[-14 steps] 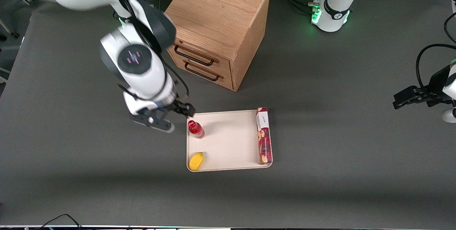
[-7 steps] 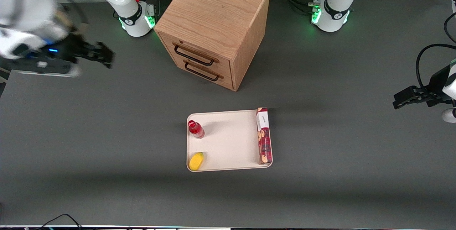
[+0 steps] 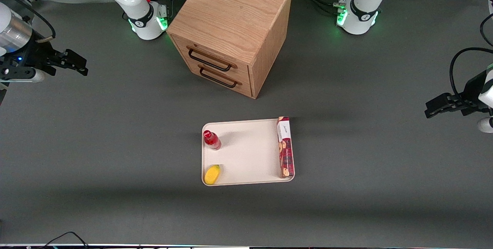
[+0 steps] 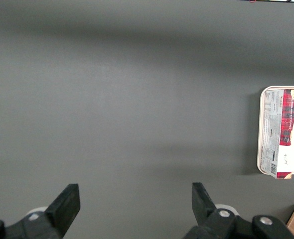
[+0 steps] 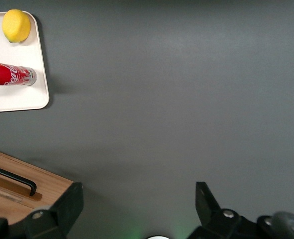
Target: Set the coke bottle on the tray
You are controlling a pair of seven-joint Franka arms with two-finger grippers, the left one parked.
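The small red coke bottle (image 3: pixel 211 140) stands upright on the cream-white tray (image 3: pixel 250 152), near the tray corner that faces the working arm's end. It also shows in the right wrist view (image 5: pixel 10 74), on the tray (image 5: pixel 17 97). My right gripper (image 3: pixel 77 64) is open and empty, high above the table at the working arm's end, well away from the tray. In the right wrist view the gripper (image 5: pixel 137 204) holds nothing between its wide-apart fingers.
A yellow lemon (image 3: pixel 212 174) and a long red cookie box (image 3: pixel 285 147) lie on the tray. A wooden drawer cabinet (image 3: pixel 231 29) stands farther from the front camera than the tray. The grey table (image 3: pixel 115 145) lies around them.
My right gripper has drawn away from the bottle on the tray, swinging up and out to the working arm's end of the table. The bottle has stayed standing on the tray.
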